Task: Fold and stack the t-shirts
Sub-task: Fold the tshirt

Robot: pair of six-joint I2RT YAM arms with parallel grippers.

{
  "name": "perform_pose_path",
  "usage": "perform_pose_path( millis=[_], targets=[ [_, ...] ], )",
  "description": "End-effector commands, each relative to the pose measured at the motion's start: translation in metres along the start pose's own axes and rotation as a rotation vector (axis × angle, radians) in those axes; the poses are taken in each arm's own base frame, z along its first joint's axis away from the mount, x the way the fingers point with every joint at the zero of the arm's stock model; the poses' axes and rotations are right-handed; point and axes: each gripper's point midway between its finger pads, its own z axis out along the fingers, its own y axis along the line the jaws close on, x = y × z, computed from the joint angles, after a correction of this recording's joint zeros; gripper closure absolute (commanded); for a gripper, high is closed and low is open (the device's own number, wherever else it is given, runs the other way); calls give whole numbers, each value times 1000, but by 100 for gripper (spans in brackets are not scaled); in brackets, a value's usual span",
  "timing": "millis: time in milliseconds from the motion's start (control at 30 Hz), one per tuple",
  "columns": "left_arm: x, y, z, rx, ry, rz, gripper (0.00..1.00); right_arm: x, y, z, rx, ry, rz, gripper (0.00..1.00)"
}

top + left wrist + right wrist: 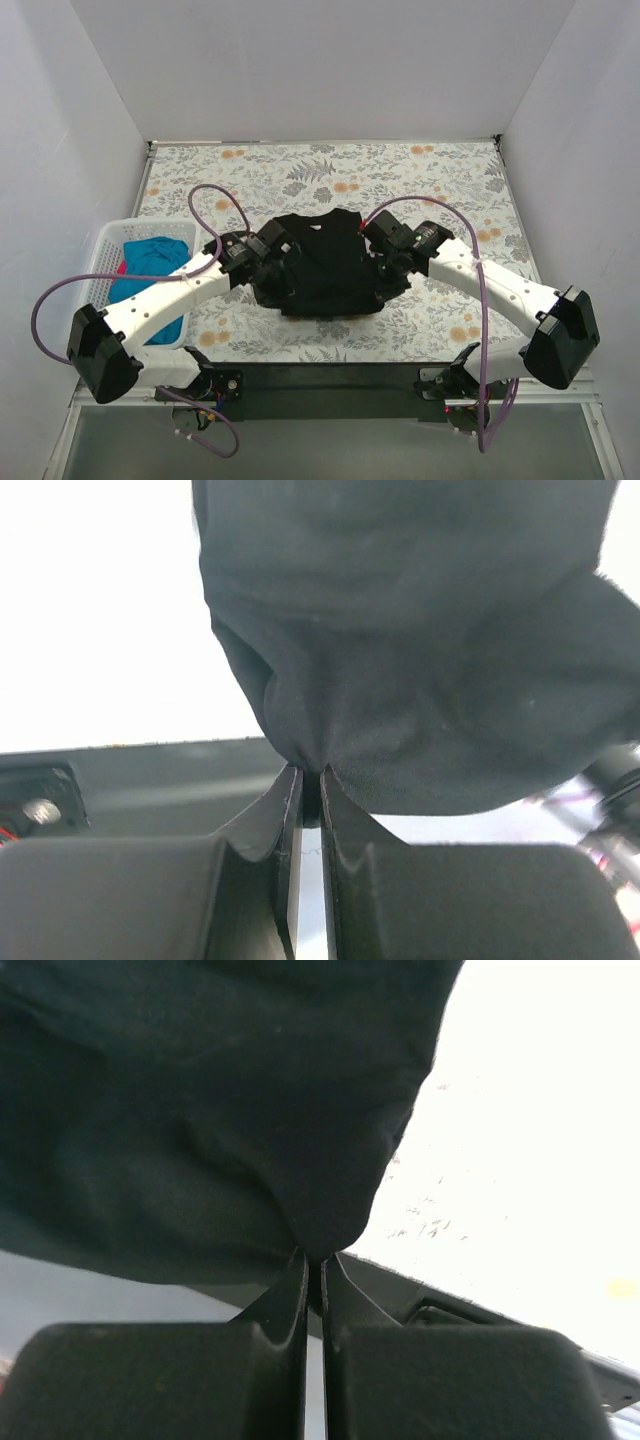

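Floral-patterned tabletop [420,170] fills the space between plain white walls. From its near edge both arms reach in to the large plain black cloth t-shirt [325,275], which they hold up off the table by its near edge.

- **Left gripper:** The left gripper [310,772] is clamped on a pinch of the shirt's left edge, fingers together with cloth between them.
- **Right gripper:** The right gripper [312,1257] pinches the shirt's right edge in the same way.
- **Basket:** Left of the black shirt, the white plastic lattice basket [105,240] holds the bright teal-blue t-shirt [150,262] and a bit of pink-red cloth [122,268].

The first fold of the black shirt seems to be in hand, with nothing stacked yet. The next move calls for both arms to travel evenly and keep the cloth taut.
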Motion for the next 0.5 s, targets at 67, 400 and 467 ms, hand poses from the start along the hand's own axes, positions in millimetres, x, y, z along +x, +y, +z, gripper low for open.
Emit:
perform_pose_path(
  millis=[67,400,467],
  targets=[
    [-59,-2,-33,-24,-181,40,100,-41,-17,-26,64,-74,-44,99],
    [-113,-12,-37,20,-255,4,100,-112,-19,-49,60,-166,-49,99],
    [-123,-14,-39,26,-271,-2,100,-125,-19,-51,61,-178,-59,99]
  ],
)
